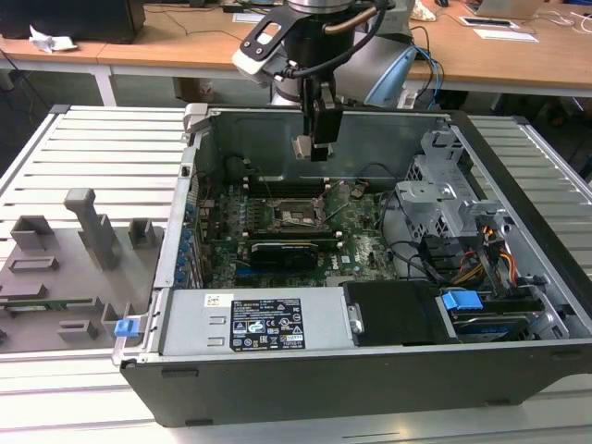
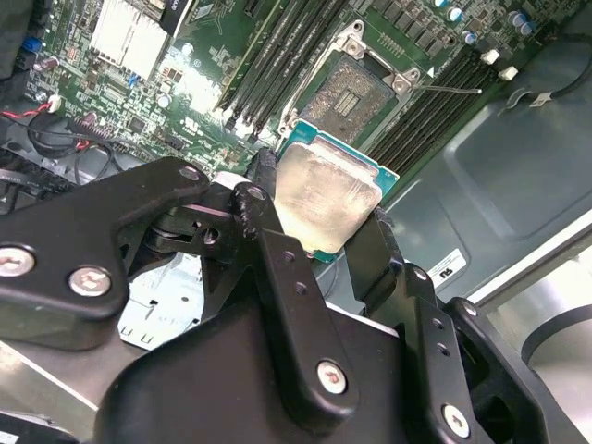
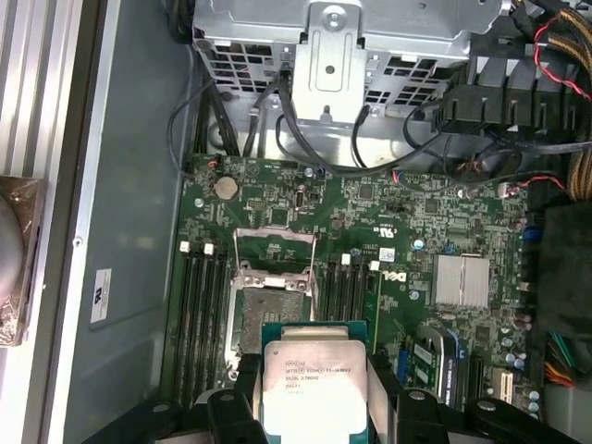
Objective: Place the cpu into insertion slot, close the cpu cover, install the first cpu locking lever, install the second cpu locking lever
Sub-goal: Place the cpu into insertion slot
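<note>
We see the open computer case (image 1: 324, 370) lying on its side on a slatted metal table (image 1: 102, 139). A grey fixture tray (image 1: 55, 268) sits beside it on the exterior view's left. The arm (image 1: 314, 37) reaches down over the case's far wall. Inside the case, the power supply (image 1: 250, 324) runs along the near wall. The green motherboard (image 1: 361, 245) covers the floor behind it, and a metal drive cage (image 1: 444, 199) stands on the exterior view's right. A long black card (image 1: 282, 252) lies across the board, between the power supply and the socket (image 1: 298, 217).

In the first wrist view we find the socket (image 3: 275, 314) uncovered, its contact field exposed. The cpu cover (image 3: 276, 232) is swung up and back from it, on the side away from the gripper.

The gripper (image 1: 310, 148) hangs above the board, well apart from the socket. Its claw is closed narrow on the cpu (image 1: 302, 146). In the second wrist view the two black fingers (image 2: 370, 254) press on opposite edges of the cpu (image 2: 324, 199), with its pale metal top facing the camera. In the first wrist view the cpu (image 3: 314, 384) appears just beside the socket, between the memory slots, with its green rim visible around the metal top.
</note>
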`<state>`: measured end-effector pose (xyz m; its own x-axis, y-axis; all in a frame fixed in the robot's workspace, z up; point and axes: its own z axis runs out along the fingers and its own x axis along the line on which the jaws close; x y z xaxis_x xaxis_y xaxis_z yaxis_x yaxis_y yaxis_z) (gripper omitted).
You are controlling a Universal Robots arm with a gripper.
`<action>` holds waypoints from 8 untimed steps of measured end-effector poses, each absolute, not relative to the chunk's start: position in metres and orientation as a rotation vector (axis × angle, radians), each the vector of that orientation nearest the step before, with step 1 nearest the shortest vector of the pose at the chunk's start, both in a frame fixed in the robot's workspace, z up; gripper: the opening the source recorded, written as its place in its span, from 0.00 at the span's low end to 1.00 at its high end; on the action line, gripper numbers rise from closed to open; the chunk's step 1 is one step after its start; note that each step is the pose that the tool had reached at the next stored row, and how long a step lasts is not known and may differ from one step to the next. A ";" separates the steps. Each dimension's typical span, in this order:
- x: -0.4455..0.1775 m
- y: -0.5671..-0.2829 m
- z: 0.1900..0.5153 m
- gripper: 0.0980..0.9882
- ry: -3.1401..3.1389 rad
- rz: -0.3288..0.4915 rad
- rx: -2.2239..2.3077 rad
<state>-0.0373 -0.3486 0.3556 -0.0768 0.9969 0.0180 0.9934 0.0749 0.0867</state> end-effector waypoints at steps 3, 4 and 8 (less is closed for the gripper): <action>-0.037 -0.348 0.355 0.49 2.258 0.117 2.114; -0.037 -0.348 0.355 0.49 2.253 0.117 2.119; -0.037 -0.348 0.355 0.49 2.239 0.117 2.133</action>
